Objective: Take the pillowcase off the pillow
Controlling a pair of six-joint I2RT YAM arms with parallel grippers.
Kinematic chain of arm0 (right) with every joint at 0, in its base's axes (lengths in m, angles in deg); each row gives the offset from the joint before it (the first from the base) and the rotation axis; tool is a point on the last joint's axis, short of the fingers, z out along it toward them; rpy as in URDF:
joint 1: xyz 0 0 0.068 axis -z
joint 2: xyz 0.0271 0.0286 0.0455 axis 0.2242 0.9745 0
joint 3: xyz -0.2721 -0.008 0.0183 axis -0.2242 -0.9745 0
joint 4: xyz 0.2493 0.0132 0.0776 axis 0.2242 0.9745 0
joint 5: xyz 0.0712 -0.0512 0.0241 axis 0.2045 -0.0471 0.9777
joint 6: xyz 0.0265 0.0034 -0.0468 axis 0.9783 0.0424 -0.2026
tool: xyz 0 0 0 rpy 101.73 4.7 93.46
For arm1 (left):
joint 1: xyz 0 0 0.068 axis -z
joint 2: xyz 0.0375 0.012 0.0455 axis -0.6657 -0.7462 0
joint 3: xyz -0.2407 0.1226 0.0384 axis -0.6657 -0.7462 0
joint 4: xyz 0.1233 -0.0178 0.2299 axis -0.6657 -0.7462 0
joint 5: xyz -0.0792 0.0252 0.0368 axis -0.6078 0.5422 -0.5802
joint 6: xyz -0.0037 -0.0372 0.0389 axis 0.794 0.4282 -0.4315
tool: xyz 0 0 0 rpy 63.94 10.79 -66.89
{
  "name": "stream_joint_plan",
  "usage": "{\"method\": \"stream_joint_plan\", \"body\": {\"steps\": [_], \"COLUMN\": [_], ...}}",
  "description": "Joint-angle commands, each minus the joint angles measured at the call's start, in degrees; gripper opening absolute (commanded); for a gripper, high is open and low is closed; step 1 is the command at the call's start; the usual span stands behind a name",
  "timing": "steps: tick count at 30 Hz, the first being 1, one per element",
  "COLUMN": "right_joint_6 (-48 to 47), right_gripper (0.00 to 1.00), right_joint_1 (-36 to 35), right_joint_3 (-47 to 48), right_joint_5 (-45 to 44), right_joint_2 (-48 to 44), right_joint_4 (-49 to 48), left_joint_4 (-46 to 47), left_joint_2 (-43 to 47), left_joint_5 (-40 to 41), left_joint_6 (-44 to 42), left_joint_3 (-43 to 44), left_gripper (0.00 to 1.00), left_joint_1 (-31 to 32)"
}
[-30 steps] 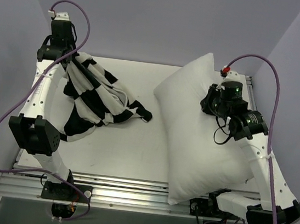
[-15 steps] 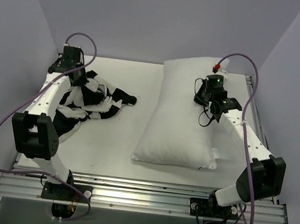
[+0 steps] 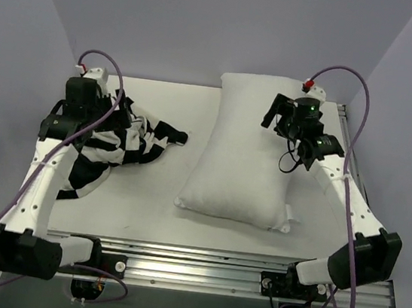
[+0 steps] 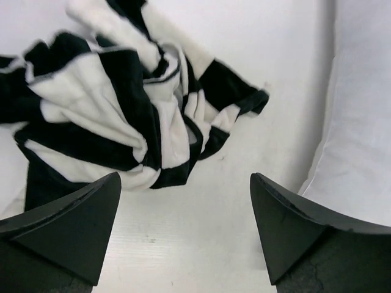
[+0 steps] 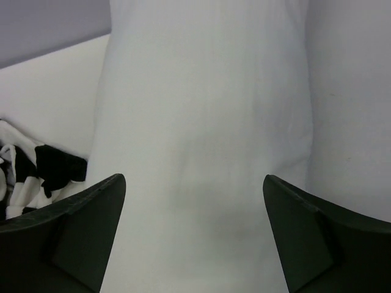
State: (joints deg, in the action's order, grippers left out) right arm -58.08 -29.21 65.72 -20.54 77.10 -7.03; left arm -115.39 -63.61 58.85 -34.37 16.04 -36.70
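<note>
The black-and-white striped pillowcase (image 3: 120,141) lies in a crumpled heap on the left of the table, apart from the pillow. The plain white pillow (image 3: 247,159) lies flat at centre right, with a small tag (image 3: 291,215) at its near corner. My left gripper (image 3: 115,104) hovers over the heap's far edge, open and empty. In the left wrist view the pillowcase (image 4: 122,104) lies beyond the left gripper (image 4: 185,177), with the pillow (image 4: 360,122) at the right. My right gripper (image 3: 273,113) hangs open above the pillow's far end. In the right wrist view the right gripper (image 5: 194,177) frames only the pillow (image 5: 208,110), and a bit of pillowcase (image 5: 30,171) shows at the left.
The white table (image 3: 145,214) is walled in by pale purple panels on three sides. An aluminium rail (image 3: 192,262) with the arm bases runs along the near edge. Purple cables loop from both wrists.
Both grippers have opened and let go. The pillow has dropped flat onto the table and the pillowcase has settled into a heap; both wrists still hover over them.
</note>
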Motion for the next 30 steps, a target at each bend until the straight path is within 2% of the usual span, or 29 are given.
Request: {"method": "stream_joint_plan", "body": {"steps": [1, 10, 16, 21, 30], "right_joint_6": [-3.26, -11.69, -16.71, -18.64, -20.06], "right_gripper": [0.91, 0.97, 1.00, 1.00, 0.99], "right_joint_1": [-0.36, -0.36, -0.36, -1.50, -3.70], "right_joint_3": [6.57, 15.09, 15.89, 12.91, 9.30], "right_joint_5": [-6.60, -22.94, -27.52, -28.93, -31.75], "right_joint_2": [-9.42, -25.69, -35.01, -42.13, -47.15], "right_joint_4": [5.25, 15.55, 16.87, 15.47, 15.02], "left_joint_4": [-4.09, -11.48, -12.63, -11.83, -14.91], "left_joint_2": [7.08, 21.67, 29.41, 34.87, 39.44], "left_joint_5": [2.05, 12.67, 20.32, 23.06, 28.69], "left_joint_6": [-2.16, -4.18, -6.73, -7.43, -7.43], "left_joint_3": [6.80, 19.10, 24.56, 25.27, 24.04], "left_gripper": [0.94, 0.94, 0.94, 0.94, 0.94], "left_joint_1": [-0.29, -0.29, -0.29, -0.29, 2.69]}}
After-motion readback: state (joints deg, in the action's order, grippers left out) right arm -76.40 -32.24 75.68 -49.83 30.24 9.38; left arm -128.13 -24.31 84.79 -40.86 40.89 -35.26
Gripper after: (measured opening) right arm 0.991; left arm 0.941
